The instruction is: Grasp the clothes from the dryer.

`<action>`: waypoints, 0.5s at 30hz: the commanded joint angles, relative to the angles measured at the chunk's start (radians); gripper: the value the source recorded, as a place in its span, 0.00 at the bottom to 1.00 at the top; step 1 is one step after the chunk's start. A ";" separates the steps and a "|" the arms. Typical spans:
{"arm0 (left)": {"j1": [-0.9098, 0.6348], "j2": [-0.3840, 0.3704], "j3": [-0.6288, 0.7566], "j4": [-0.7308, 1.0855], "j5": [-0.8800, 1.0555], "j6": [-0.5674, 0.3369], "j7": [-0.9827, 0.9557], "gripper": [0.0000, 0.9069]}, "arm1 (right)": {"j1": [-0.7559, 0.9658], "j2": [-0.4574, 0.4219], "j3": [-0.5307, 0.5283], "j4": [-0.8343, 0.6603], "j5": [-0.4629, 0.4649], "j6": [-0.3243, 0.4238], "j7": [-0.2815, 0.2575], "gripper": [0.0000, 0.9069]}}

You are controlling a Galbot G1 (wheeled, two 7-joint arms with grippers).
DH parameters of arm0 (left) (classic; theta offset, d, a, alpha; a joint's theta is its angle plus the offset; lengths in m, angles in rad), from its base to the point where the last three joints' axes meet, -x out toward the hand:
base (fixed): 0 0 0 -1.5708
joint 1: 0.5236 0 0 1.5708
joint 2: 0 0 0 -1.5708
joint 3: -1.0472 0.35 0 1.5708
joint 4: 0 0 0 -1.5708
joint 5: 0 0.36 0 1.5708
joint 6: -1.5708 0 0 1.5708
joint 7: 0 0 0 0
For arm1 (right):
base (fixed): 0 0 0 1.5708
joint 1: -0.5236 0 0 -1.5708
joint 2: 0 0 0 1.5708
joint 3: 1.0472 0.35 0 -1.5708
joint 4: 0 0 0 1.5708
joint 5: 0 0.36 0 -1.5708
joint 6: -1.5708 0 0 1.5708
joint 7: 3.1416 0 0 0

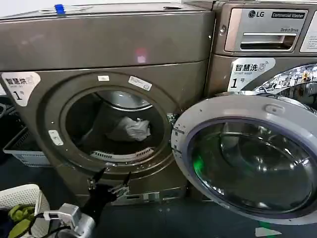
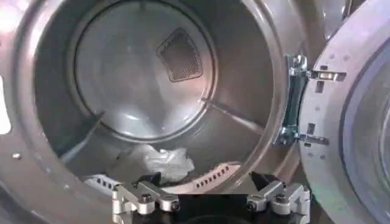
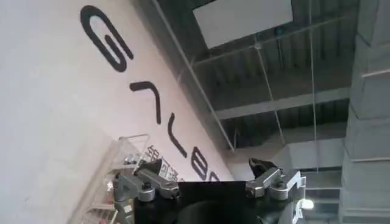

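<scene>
the bronze dryer [image 1: 114,44] stands with its round door [image 1: 247,153] swung wide, the white clothes [image 1: 130,130] lying on the drum floor toward its front, the left claw [image 1: 108,182] spread open and empty just outside the port's lower rim, the right claw [image 3: 207,179] open, pointing at the ceiling.

The left claw [image 1: 110,179] is black, with two thin dark fingers [image 1: 98,175] on silver metal links, and a silver-grey bracket with a cable sits on the arm behind it. In the left wrist view the left claw [image 2: 210,182] shows pale grey linkage blocks with round dark screws, black fingertips [image 2: 263,180] and a black body between them. The right claw [image 3: 204,170] has the same build: grey jointed links with screws, black tips, a rounded black housing.
</scene>
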State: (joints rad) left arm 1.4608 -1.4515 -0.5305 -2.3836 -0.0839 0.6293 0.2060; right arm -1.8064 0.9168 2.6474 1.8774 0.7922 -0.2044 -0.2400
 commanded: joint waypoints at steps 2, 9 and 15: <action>-0.001 0.001 0.001 -0.003 -0.001 0.000 0.000 1.00 | -0.002 0.000 0.005 -0.002 -0.001 0.000 0.005 1.00; -0.006 0.001 0.001 -0.001 -0.002 0.000 0.002 1.00 | -0.009 0.004 0.017 -0.016 -0.038 0.007 0.002 1.00; -0.007 -0.001 0.002 -0.003 -0.002 -0.001 0.002 1.00 | -0.014 0.005 0.026 -0.020 -0.039 0.007 0.002 1.00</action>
State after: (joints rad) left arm 1.4539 -1.4524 -0.5285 -2.3859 -0.0863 0.6285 0.2082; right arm -1.8205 0.9212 2.6714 1.8576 0.7639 -0.1984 -0.2389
